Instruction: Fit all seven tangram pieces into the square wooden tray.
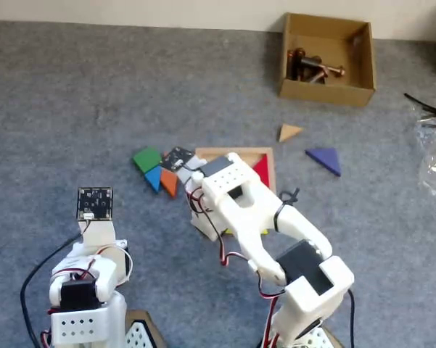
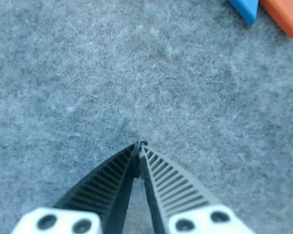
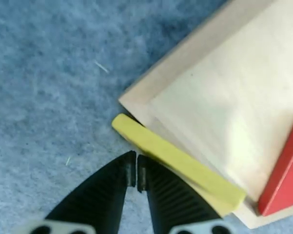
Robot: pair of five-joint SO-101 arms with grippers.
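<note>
- My right hand (image 3: 136, 171) has its fingers pressed together with nothing between them. The tips hang over the grey felt surface (image 1: 72, 94), just beside the corner of the square wooden tray (image 3: 185, 56).
- My left hand (image 2: 139, 150) is also closed and empty. It is parked over bare felt, well apart from the tray, with the blue piece (image 2: 246, 7) and the orange piece (image 2: 285, 14) ahead of it.
- By my count, one piece is properly home: the red piece (image 3: 285, 175) lies flat on the tray floor against one side.
- The yellow piece (image 3: 175, 161) is only half done. It rests tilted along the tray's rim near that corner, not flat inside, and I cannot make out its full shape.
- Five pieces are outside the tray:
  - The green four-sided piece (image 1: 146, 157), the blue triangle (image 1: 154, 177) and the orange parallelogram (image 1: 169, 183) sit bunched together near one side of the tray.
  - The pale wooden-coloured triangle (image 1: 289, 132) and the purple triangle (image 1: 325, 159) lie apart from each other on the opposite side.
- I'd judge the job early on, with most of the tray floor bare. Seating the yellow piece looks like the step in hand, and the five loose pieces come after it.
</note>
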